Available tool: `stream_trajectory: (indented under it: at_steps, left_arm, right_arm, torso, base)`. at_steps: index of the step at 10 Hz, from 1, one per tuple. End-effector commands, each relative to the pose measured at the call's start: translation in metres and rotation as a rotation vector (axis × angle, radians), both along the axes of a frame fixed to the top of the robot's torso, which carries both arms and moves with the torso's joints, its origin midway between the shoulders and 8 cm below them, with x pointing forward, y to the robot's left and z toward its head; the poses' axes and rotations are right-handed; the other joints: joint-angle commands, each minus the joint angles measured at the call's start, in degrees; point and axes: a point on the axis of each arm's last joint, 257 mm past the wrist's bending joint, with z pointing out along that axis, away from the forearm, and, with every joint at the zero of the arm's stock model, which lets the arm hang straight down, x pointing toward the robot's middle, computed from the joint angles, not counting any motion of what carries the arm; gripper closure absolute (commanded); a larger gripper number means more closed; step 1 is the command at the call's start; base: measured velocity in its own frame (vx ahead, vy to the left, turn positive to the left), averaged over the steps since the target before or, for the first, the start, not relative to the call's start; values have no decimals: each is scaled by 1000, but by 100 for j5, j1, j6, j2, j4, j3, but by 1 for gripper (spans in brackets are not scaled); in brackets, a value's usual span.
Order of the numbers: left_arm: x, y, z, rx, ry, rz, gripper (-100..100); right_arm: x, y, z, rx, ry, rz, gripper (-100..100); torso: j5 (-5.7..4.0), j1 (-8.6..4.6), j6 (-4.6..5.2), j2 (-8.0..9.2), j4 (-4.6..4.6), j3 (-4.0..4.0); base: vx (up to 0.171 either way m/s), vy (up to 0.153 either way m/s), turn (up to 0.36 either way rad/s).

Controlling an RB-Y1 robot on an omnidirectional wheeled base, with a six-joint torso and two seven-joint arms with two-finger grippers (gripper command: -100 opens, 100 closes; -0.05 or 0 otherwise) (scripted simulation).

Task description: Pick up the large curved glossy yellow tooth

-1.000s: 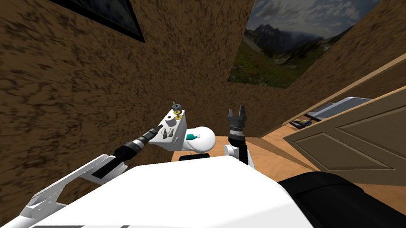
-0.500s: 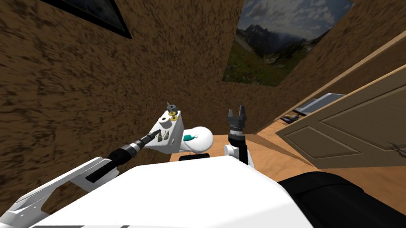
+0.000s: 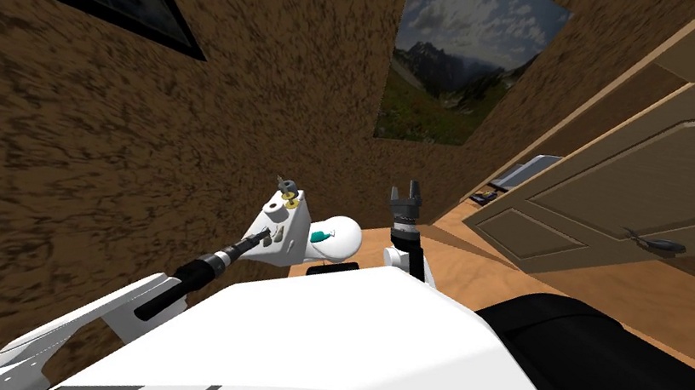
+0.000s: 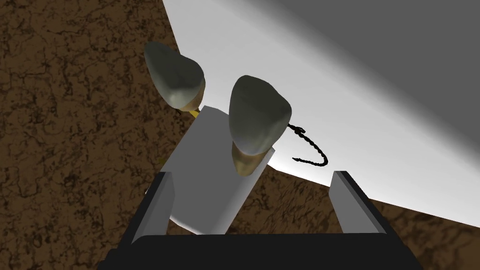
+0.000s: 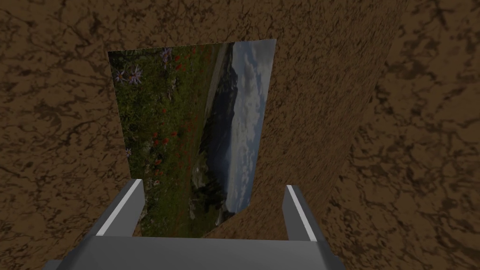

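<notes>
At a white flat surface [image 4: 356, 117], the large curved glossy grey-olive tooth with a yellowish root [image 4: 258, 117] is located just ahead of the left gripper [image 4: 252, 176], in line with the gap between its spread fingers, untouched. The right gripper [image 3: 407, 190] is likewise spread.

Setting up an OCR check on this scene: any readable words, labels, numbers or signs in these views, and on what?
No text can be read.
Landscape picture: mountains and sky, no caption.
Door: no sign.
White block, near tooth and far tooth ahead of the open left pincer: no marks.
Small things past the door: too small to tell.
</notes>
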Motion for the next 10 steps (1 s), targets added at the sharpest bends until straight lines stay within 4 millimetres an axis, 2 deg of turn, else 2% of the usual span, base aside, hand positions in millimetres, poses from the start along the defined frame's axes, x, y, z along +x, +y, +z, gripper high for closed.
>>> stream_trajectory:
  at_steps: [1, 2, 3, 9, 10]
  left_arm:
    - [0, 0, 0, 0, 0, 0, -100]
    - [0, 1, -1, 3, 3, 1, 0]
    - [4, 15, -4, 3, 4, 29, -100]
    - [15, 56, -11, 2, 5, 115, -100]
    - [19, 70, -13, 0, 4, 145, -100]
  right_arm:
    - [0, 0, 0, 0, 0, 0, 0]
    - [0, 0, 0, 0, 0, 0, 0]
    - [0, 0, 0, 0, 0, 0, 0]
    - [0, 0, 0, 0, 0, 0, 0]
    - [0, 0, 0, 0, 0, 0, 0]
  torso:
    - [0, 0, 0, 0, 0, 0]
    - [0, 2, -1, 2, 1, 1]
    - [1, 5, -1, 2, 1, 1]
    - [12, 9, 11, 5, -1, 1]
    - [16, 15, 15, -6, -4, -6]
  base:
    - [-2, -10, -7]
    - [0, 0, 0]
    - [-40, -16, -170]
    - [-59, -21, -158]
    - [-72, -25, -298]
